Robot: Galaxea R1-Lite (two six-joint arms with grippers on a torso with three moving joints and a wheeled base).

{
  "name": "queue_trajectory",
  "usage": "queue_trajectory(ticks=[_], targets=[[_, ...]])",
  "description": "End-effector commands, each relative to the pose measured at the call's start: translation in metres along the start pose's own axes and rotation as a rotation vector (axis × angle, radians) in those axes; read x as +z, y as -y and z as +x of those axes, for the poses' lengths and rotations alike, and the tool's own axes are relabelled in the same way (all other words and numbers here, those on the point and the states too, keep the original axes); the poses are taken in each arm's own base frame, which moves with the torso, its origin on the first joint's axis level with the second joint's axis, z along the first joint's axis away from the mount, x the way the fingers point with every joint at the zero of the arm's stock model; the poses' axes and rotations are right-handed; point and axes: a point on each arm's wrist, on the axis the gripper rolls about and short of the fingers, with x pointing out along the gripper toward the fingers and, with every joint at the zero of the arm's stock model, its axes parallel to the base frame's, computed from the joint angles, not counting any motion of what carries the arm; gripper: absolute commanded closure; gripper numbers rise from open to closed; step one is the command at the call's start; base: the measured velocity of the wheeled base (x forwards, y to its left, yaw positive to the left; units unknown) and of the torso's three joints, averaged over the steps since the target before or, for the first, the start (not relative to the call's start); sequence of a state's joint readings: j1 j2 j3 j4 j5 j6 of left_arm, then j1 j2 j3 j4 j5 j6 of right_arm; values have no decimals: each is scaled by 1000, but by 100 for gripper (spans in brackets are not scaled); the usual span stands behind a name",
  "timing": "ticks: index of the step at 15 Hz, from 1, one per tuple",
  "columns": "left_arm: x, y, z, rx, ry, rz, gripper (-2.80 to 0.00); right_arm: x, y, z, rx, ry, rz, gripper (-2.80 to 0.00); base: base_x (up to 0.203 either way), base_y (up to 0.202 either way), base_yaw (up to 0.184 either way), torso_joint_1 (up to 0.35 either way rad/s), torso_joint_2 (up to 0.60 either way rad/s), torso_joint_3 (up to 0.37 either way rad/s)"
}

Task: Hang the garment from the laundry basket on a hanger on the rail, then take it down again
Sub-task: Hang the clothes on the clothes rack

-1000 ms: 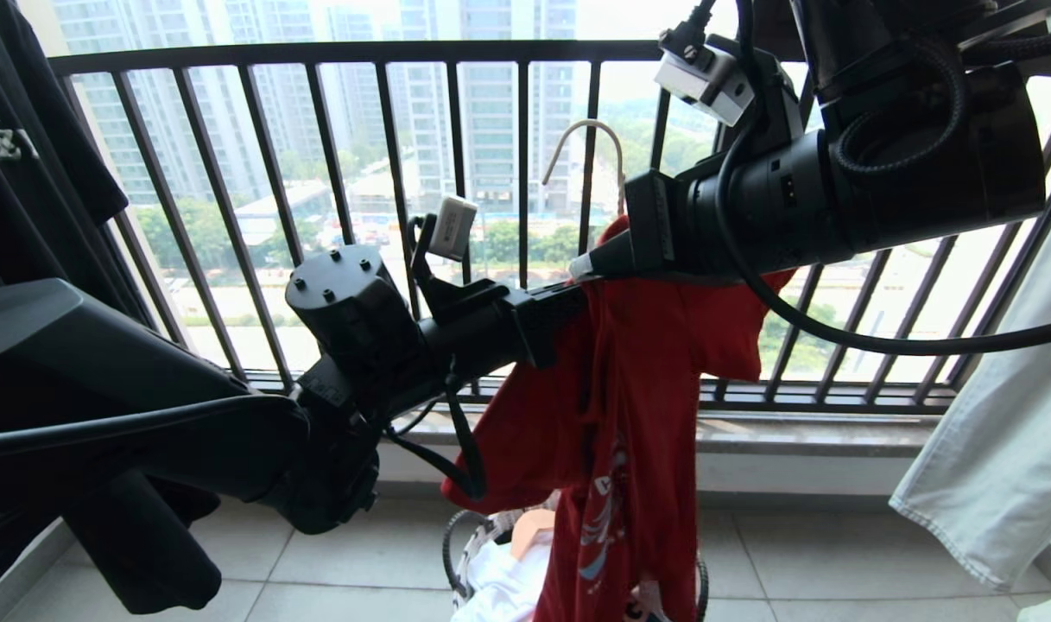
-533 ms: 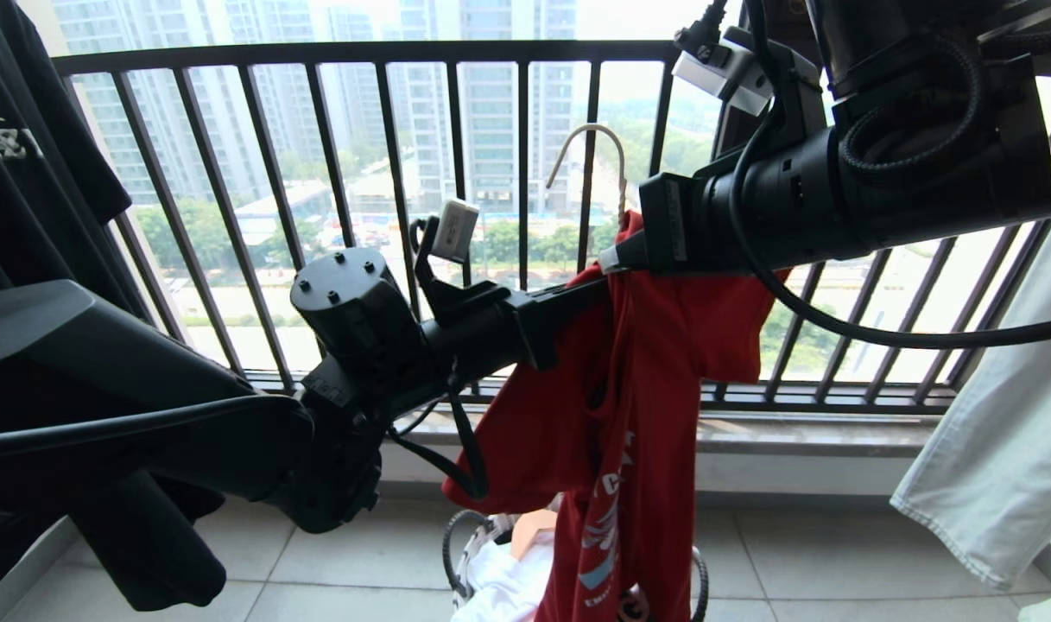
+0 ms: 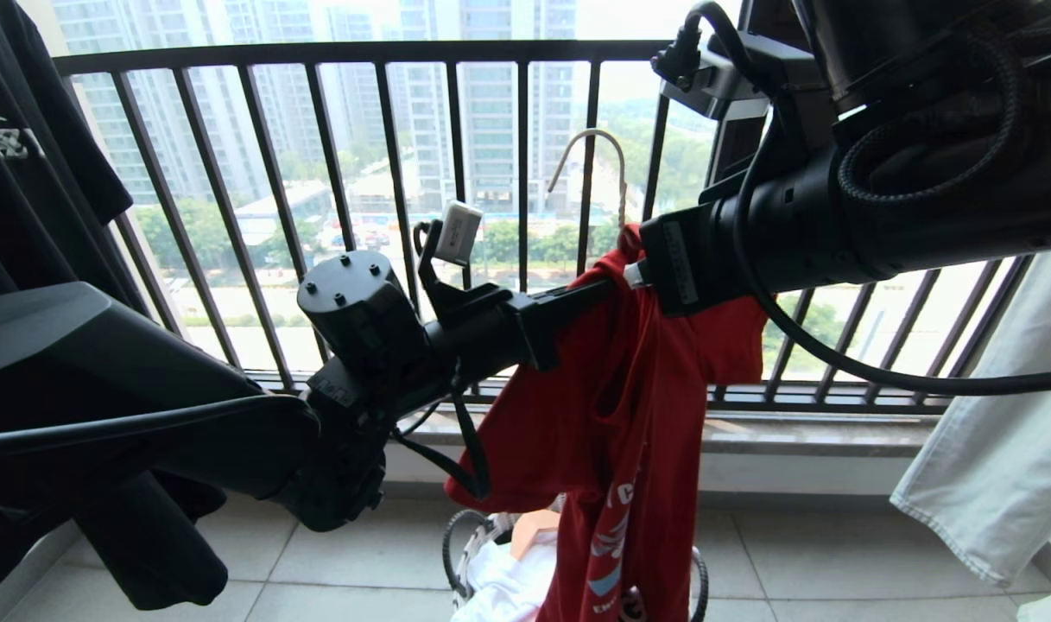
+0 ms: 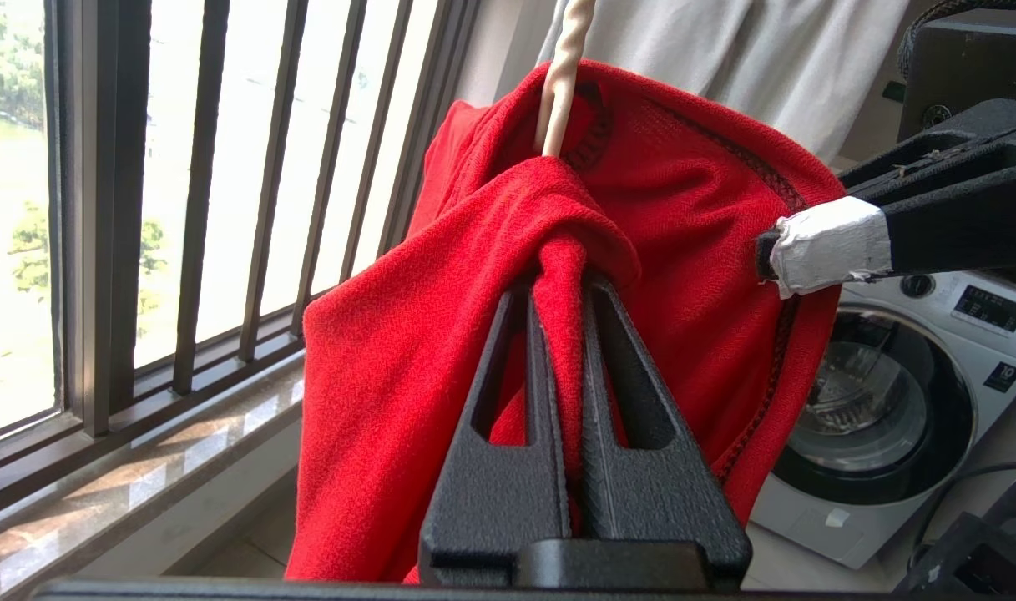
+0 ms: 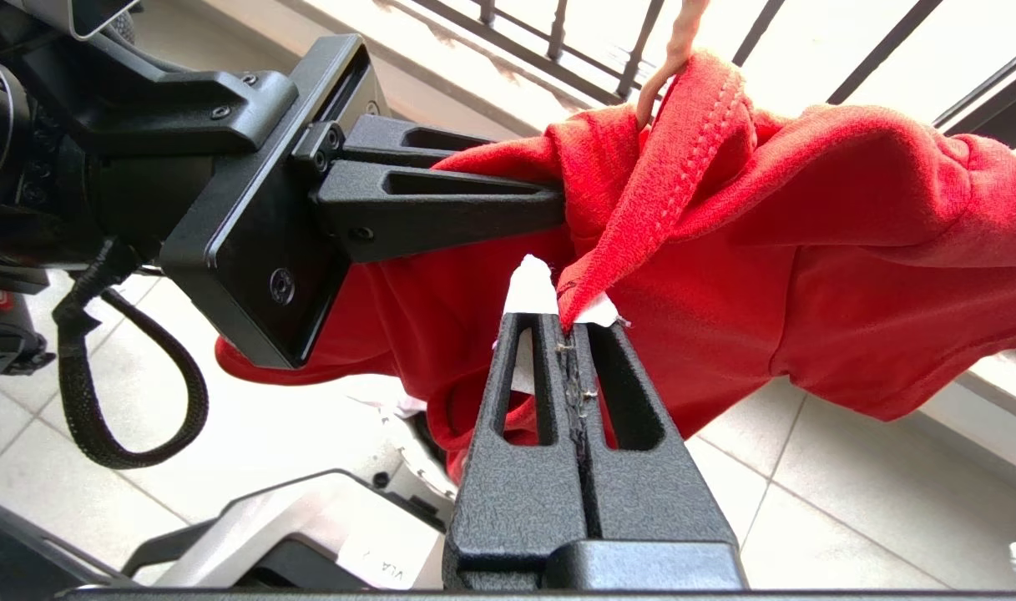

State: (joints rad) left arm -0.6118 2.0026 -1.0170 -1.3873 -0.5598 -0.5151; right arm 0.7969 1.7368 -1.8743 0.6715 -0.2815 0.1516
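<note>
Garment (image 3: 611,406) hangs on hanger (image 3: 607,168) above laundry basket (image 3: 460,553). Left gripper (image 4: 562,288) pinches its shoulder fabric tight. Right gripper (image 5: 562,317) pinches the collar edge.

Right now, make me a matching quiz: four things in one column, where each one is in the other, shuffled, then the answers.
1. left hand
2. right hand
3. hanger
4. laundry basket

A. on the floor under the shirt
B. hook sticking up out of the collar
C. shut on a fold of the red T-shirt
D. shut on the collar edge

1-C, 2-D, 3-B, 4-A
</note>
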Motion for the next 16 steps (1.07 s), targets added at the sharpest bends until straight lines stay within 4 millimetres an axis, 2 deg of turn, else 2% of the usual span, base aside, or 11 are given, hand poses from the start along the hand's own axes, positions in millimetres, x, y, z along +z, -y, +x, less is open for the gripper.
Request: queue_trajectory(ticks=[1,4,9,10,16], targets=[[1,1,0,-7,6,2,0,-3,-11,3,-21,-12,-42,0,0,0,0,0,0,0],[4,3,-1,-11,12,6,0,-8,-17,10,-115,-32,-83,0,0,0,0,0,0,0],[5,4,-1,-11,13,7,0,-8,-22,5,-160,-16,-130,0,0,0,0,0,0,0],[5,4,-1,-11,13,7,0,-8,-23,3,-155,-14,-132,-280,0,0,0,0,0,0],[7,2,-2,-6,19,12,0,-8,-29,-11,-157,17,-138,-280,0,0,0,0,0,0]])
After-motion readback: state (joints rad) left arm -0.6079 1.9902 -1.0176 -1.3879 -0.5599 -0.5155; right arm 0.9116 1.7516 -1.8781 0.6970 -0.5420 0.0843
